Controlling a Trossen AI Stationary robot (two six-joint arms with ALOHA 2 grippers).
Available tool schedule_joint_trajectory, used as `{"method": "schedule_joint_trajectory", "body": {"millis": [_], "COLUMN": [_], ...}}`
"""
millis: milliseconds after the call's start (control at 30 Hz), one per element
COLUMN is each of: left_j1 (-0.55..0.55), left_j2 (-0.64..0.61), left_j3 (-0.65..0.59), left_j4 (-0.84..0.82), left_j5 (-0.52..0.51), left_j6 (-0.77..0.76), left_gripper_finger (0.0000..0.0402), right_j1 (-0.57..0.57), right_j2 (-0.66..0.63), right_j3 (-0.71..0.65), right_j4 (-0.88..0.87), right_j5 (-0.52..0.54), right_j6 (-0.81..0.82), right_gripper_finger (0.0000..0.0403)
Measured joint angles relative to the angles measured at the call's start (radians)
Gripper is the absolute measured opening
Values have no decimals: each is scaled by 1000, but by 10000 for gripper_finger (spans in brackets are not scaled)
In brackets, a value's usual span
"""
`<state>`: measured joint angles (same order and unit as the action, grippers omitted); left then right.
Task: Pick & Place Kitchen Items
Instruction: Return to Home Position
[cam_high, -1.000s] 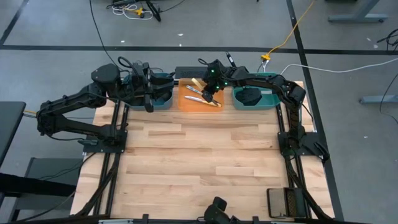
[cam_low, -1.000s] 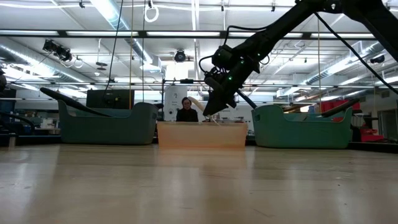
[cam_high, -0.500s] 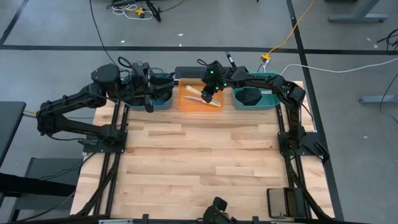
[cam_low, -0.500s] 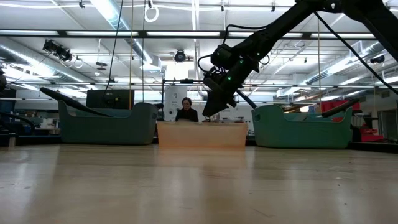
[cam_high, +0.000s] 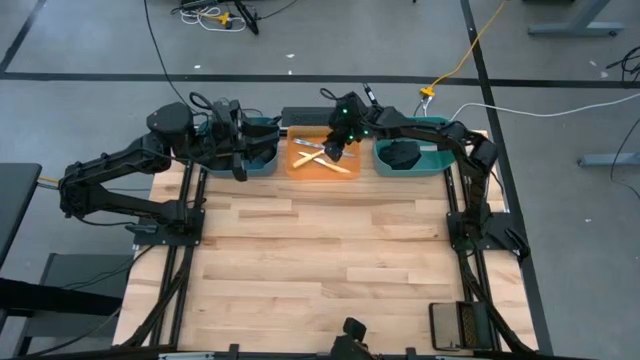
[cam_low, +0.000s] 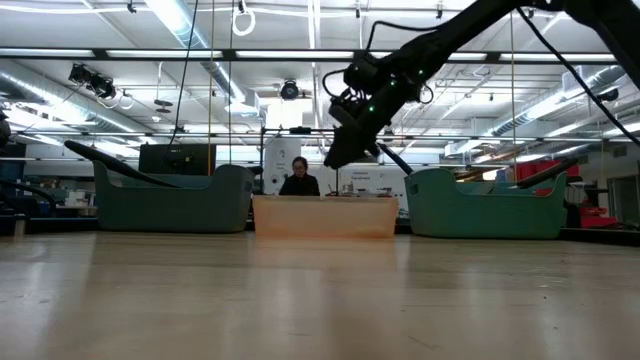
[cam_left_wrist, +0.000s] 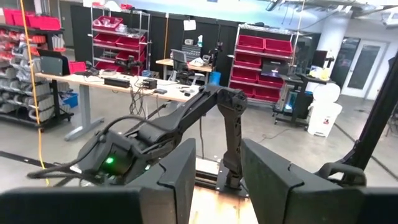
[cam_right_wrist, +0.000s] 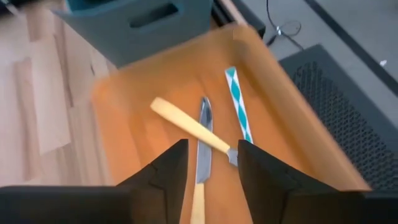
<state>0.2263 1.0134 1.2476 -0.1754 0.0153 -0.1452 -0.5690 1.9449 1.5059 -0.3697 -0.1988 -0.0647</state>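
Knives (cam_right_wrist: 204, 121) lie crossed in the orange bin (cam_right_wrist: 134, 130) directly beneath the right tool (cam_right_wrist: 211, 146), which hangs spread and empty. Beside it, a green bin (cam_high: 412, 170) holds a dark utensil (cam_high: 403, 153). No item shows outside the bins, but sorting isn't finished; the orange bin still needs emptying. The left tool (cam_left_wrist: 217, 165), parted, waits over the other green bin (cam_high: 265, 165).

Your orange bin (cam_high: 297, 168) sits between the two teal bins (cam_high: 430, 168) on the wooden table (cam_high: 320, 260). You'll spot a person (cam_low: 298, 180) behind it
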Motion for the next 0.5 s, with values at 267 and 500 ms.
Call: {"method": "schedule_joint_trajectory", "body": {"millis": [267, 500], "left_j1": [0, 0], "left_j2": [0, 0], "left_j3": [0, 0], "left_j4": [1, 1], "left_j5": [0, 0], "left_j6": [22, 21], "left_gripper_finger": [132, 132], "right_j1": [19, 57], "right_j2": [-98, -165], "right_j3": [0, 0], "right_j4": [1, 23], "right_j5": [0, 0], "right_j6": [0, -23], "right_gripper_finger": [111, 66]}}
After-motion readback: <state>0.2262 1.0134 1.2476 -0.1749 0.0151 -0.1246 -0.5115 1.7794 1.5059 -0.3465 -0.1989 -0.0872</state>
